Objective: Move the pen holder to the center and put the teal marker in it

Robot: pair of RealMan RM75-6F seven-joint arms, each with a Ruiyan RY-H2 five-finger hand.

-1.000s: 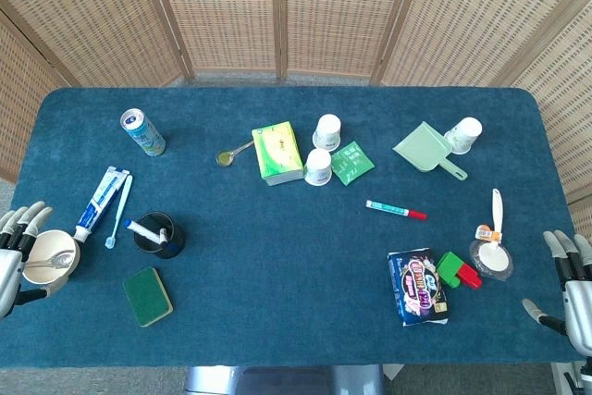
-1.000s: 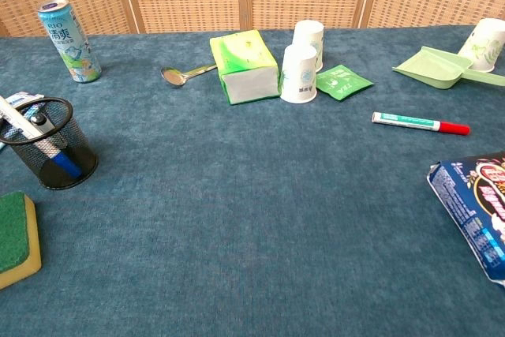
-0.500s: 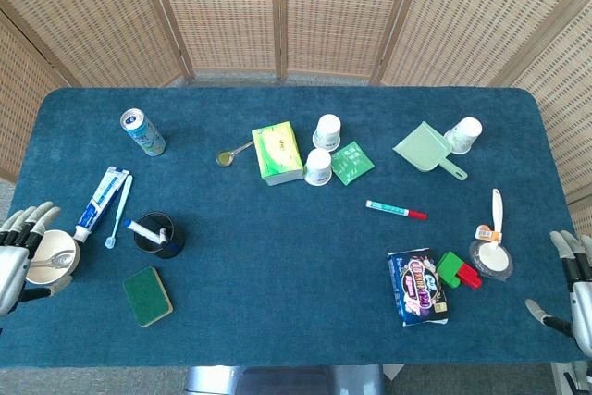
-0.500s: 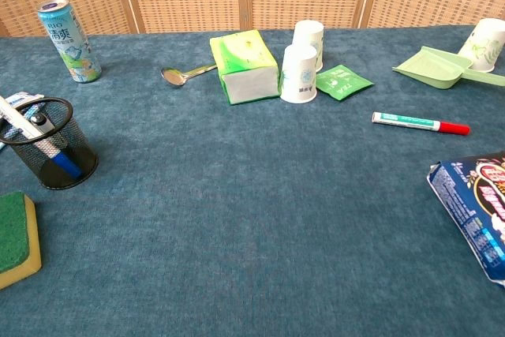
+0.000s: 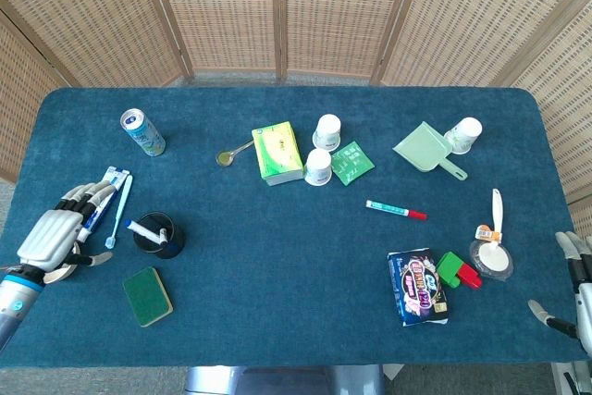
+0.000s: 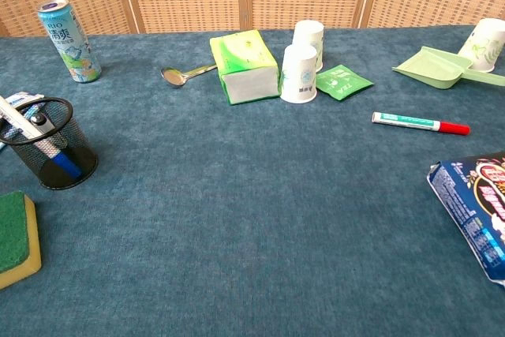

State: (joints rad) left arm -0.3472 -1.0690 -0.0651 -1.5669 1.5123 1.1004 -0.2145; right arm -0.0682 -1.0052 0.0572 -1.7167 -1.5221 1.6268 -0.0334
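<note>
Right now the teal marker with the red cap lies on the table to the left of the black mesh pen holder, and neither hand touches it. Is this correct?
Not quite. The teal marker lies to the right of the black mesh pen holder, not to the left, as the head view shows. The rest holds: it lies on the table, and neither the left hand nor the right hand touches it.

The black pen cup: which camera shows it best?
The chest view: the pen holder appears close, its mesh wall and the pens inside clear. The head view shows the pen holder small from above, mainly its rim, beside the left hand.
</note>
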